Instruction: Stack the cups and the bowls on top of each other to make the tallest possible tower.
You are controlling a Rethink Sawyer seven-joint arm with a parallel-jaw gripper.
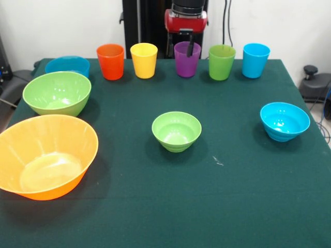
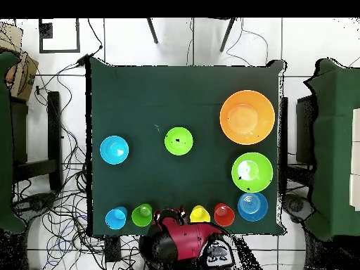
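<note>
Fingers (image 1: 190, 46) of the red-and-black arm reach down at the purple cup (image 1: 186, 59), one dark tip showing at its mouth; whether they stand apart or are clamped on the rim cannot be told from either view. The cup stands upright in the middle of a row along the robot's edge of the green surface (image 1: 232, 196), between the yellow cup (image 1: 144, 60) and green cup (image 1: 222, 62), with the orange cup (image 1: 110, 61) and light blue cup (image 1: 256, 60) at the ends, each set apart, probably so every one can be taken singly. Out on the cloth, the small green bowl (image 1: 176, 130) sits alone near the centre, a likely base, and the small blue bowl (image 1: 284, 121) well off to one side. The orange bowl (image 1: 44, 157), medium green bowl (image 1: 57, 93) and medium blue bowl (image 1: 67, 65) line the other side. No tower stands yet.
</note>
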